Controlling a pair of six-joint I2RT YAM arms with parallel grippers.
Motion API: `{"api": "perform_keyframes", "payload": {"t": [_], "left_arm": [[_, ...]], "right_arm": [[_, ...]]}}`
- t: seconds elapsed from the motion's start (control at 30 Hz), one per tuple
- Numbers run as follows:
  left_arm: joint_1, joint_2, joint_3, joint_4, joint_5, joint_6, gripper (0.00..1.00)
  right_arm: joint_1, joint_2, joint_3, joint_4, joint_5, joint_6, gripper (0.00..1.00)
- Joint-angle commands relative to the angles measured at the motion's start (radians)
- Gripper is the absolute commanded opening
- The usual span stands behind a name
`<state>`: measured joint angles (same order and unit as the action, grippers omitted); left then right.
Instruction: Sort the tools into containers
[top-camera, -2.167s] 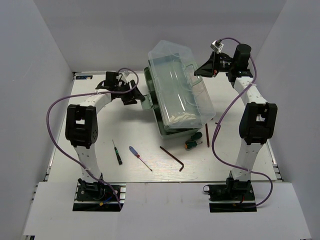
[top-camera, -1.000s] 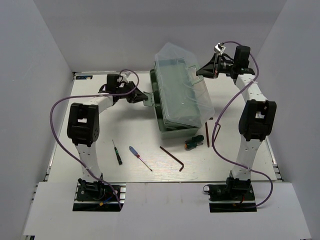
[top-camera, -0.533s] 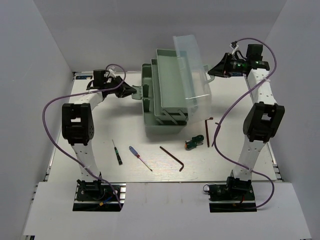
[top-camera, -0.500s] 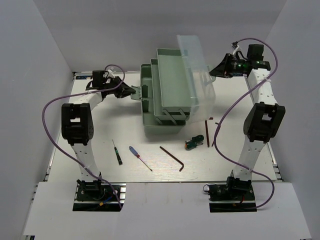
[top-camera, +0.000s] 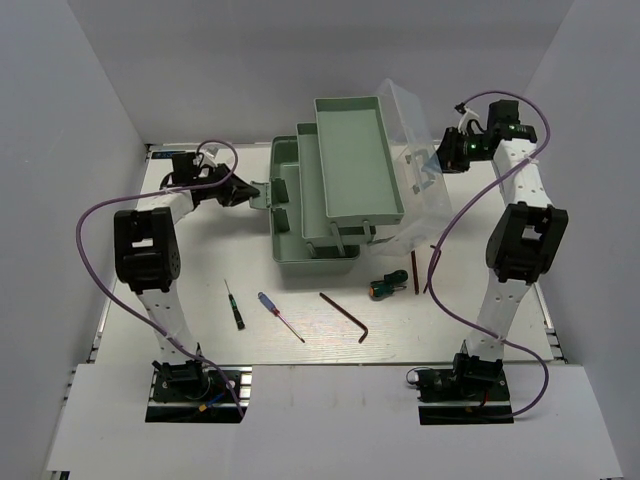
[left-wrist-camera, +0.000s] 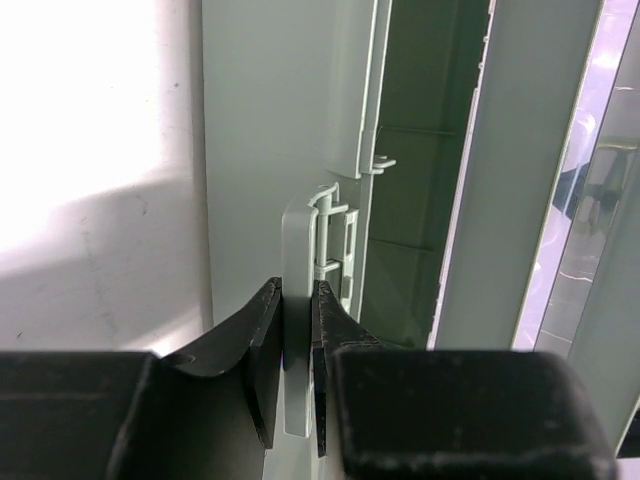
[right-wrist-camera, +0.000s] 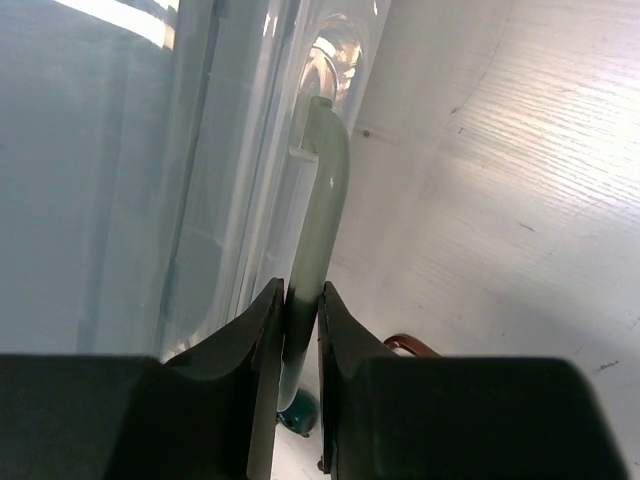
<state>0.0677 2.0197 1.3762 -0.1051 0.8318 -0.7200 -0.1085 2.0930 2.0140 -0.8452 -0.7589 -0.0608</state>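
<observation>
Two arms, one box, so here goes. White bench (top-camera: 300, 355) fills most of the overhead view. The mint-green toolbox (top-camera: 300, 250) sits upper middle, swung open, its trays (top-camera: 355, 160) stepped out and the translucent lid (top-camera: 415, 140) tipped toward the upper right. Left hand (top-camera: 250, 192) is at the box's left side, pinching a pale latch tab (left-wrist-camera: 297, 260). Right hand (top-camera: 438, 160), upper right, is clamped on the lid's handle (right-wrist-camera: 322, 200). Tools all lie loose on the bench below the box: long hex key (top-camera: 345, 315) at centre, second hex key (top-camera: 414, 268) to the right, blue-handled screwdriver (top-camera: 280, 315), black-handled screwdriver (top-camera: 233, 305) further left, and a stubby green-and-orange screwdriver (top-camera: 384, 286) just beside the second hex key
</observation>
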Motion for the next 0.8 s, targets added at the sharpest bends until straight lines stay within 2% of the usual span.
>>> {"api": "perform_keyframes", "payload": {"t": [0.0,0.17,0.27,0.3,0.37,0.4,0.47,0.53,0.6,0.63,0.77], "left_arm": [[0.083,-0.084,-0.005,0.024,-0.028,0.019,0.00],[0.101,-0.084,0.015,0.004,-0.028,0.028,0.00],[0.101,-0.075,0.024,0.004,-0.028,0.028,0.00],[0.101,-0.075,0.024,-0.005,-0.028,0.028,0.00],[0.101,-0.075,0.024,-0.005,-0.028,0.019,0.00],[0.101,-0.066,0.033,-0.005,-0.028,0.019,0.00],[0.101,-0.053,0.044,-0.005,-0.028,0.019,0.00],[0.101,-0.044,0.053,-0.005,-0.028,0.008,0.00],[0.101,-0.035,0.066,-0.005,-0.028,0.008,0.00],[0.101,-0.035,0.081,-0.005,-0.028,0.008,0.00],[0.101,-0.013,0.116,-0.005,-0.028,-0.002,0.00]], "right_arm": [[-0.016,0.025,0.035,0.034,0.041,-0.125,0.00],[-0.017,0.102,0.060,0.074,-0.036,-0.105,0.01],[-0.017,0.133,0.069,0.089,-0.080,-0.108,0.16],[-0.017,0.140,0.071,0.090,-0.089,-0.114,0.29],[-0.019,0.142,0.075,0.095,-0.092,-0.120,0.36],[-0.020,0.153,0.072,0.090,-0.097,-0.126,0.47],[-0.023,0.150,0.072,0.084,-0.093,-0.139,0.48],[-0.025,0.153,0.072,0.078,-0.086,-0.148,0.61],[-0.025,0.153,0.072,0.072,-0.080,-0.162,0.61],[-0.028,0.154,0.074,0.066,-0.076,-0.166,0.65],[-0.034,0.144,0.071,0.055,-0.056,-0.177,0.65]]}}
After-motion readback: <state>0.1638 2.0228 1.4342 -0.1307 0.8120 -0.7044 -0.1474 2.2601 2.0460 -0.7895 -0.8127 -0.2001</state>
